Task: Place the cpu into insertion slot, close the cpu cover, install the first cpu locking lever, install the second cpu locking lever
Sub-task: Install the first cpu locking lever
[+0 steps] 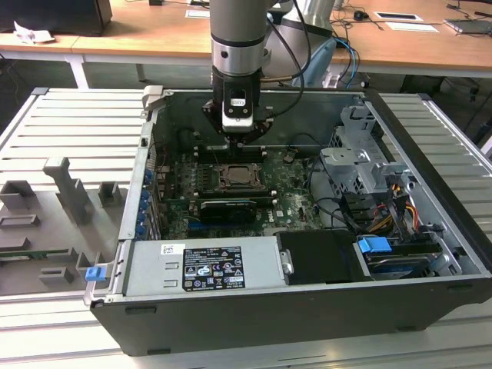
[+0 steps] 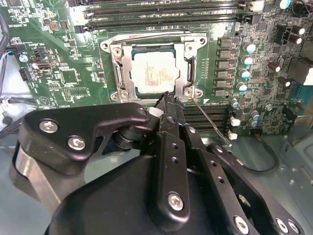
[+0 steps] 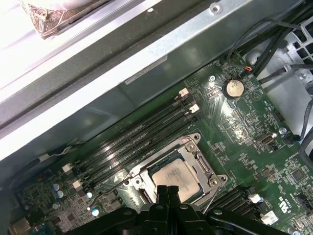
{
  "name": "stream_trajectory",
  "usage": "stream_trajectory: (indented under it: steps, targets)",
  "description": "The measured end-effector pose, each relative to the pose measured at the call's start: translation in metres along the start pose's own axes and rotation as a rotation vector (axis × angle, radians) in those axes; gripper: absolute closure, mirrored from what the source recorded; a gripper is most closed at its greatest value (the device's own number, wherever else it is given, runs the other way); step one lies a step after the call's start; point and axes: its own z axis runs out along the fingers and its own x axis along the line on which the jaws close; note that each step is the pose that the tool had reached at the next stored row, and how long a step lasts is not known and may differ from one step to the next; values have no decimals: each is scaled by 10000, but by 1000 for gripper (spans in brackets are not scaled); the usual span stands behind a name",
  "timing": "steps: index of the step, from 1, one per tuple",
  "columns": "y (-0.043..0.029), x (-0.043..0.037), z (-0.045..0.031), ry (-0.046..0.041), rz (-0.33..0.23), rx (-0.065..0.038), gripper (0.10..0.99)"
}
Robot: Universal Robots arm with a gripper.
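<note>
The cpu (image 2: 154,71) (image 3: 176,176) lies flat in the insertion slot (image 2: 110,49), its pale metal top showing through the window of the cpu cover (image 2: 122,73) (image 3: 198,164), which lies down over it. One thin wire locking lever (image 2: 210,122) (image 3: 212,198) sticks out at an angle from a socket corner. Another lever (image 2: 146,37) runs along the socket's edge beside the memory slots. My gripper (image 2: 166,98) (image 3: 168,193) (image 1: 240,143) hovers just above the socket edge near the raised lever, fingers pressed together with nothing seen between them.
Long black memory slots (image 2: 161,10) (image 3: 132,142) flank the socket. A coin battery (image 3: 233,88) sits on the green board. In the case are the power supply (image 1: 204,265), a drive cage (image 1: 361,161) and cables (image 1: 384,219). A grey fixture tray (image 1: 69,200) lies at the exterior view's left.
</note>
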Motion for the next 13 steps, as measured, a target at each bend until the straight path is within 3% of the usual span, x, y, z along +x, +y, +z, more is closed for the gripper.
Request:
stream_trajectory:
  steps: [4,13]
  targets:
    - [0,0,0,8,-134,-1,980]
    - [-7,-4,0,70,-1159,-6,980]
